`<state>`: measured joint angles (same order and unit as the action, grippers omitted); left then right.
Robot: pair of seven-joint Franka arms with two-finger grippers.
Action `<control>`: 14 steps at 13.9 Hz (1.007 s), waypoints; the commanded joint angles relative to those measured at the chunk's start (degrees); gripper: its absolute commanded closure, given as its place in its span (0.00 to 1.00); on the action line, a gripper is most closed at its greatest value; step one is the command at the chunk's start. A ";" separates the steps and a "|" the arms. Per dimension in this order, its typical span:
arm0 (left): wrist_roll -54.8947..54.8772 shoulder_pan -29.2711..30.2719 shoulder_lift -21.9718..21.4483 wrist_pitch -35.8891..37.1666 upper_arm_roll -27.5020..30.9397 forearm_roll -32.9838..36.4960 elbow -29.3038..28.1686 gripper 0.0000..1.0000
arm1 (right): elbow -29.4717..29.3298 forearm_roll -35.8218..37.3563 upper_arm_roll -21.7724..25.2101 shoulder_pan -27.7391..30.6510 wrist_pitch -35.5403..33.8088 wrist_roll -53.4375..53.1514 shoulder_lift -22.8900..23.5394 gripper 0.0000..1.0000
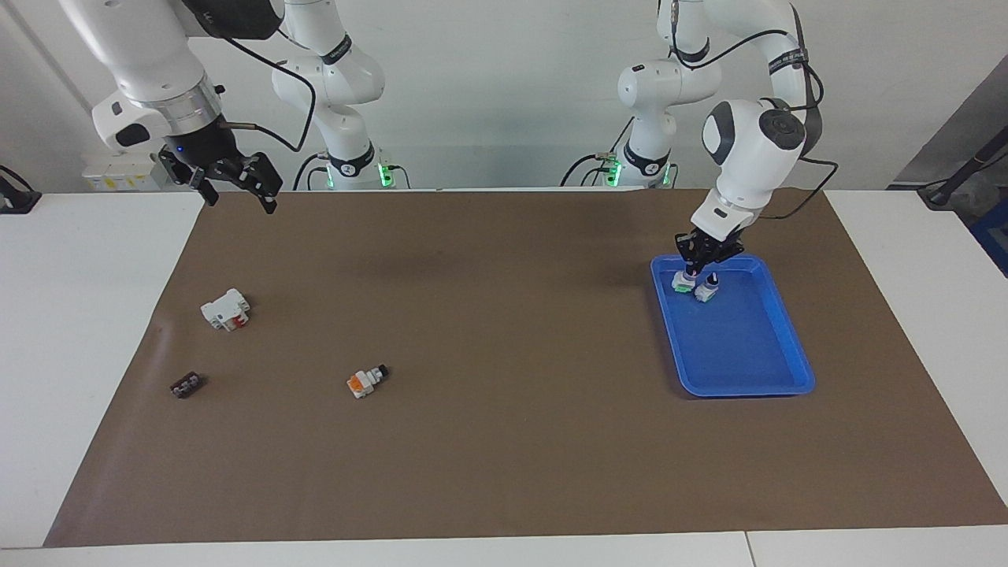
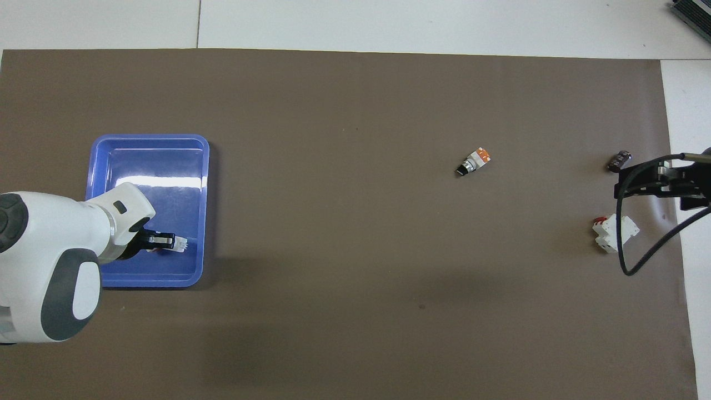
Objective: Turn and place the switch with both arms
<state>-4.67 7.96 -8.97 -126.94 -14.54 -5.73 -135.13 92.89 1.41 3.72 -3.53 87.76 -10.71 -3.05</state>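
L pincer [image 1: 700, 277] is over the blue tray [image 1: 776, 378] at the L arm's end of the desk [image 1: 504, 465], at the tray end nearer the robots; fingers are clamped on a switch. Two small white pieces are here: switch [image 1: 682, 283], green-sided, in its grip, and a second white switch [image 1: 706, 294] below it, on the tray floor. R pincer [image 1: 236, 185], fingers apart, hangs over the mat edge at the R arm's end; arm waits. On the mat, w/ wide gaps: orange-white switch [image 1: 366, 381], white-red block [image 1: 226, 309], dark part [image 1: 187, 385].
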 commanded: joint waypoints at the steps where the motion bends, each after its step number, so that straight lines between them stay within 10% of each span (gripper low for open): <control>1: -0.87 0.48 0.62 -3.92 -0.31 0.81 -1.97 1.00 | -0.34 1.31 -0.11 -0.07 -0.75 0.43 -0.11 0.00; 14: -22.47 3.99 0.88 -4.19 -0.22 0.81 -3.21 1.00 | -0.78 0.79 -0.82 0.02 -1.37 -0.01 -0.37 0.00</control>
<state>-23.45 10.13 -7.44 -130.46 -14.51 -5.72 -137.12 92.27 1.52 3.20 -3.59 87.46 -10.71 -3.10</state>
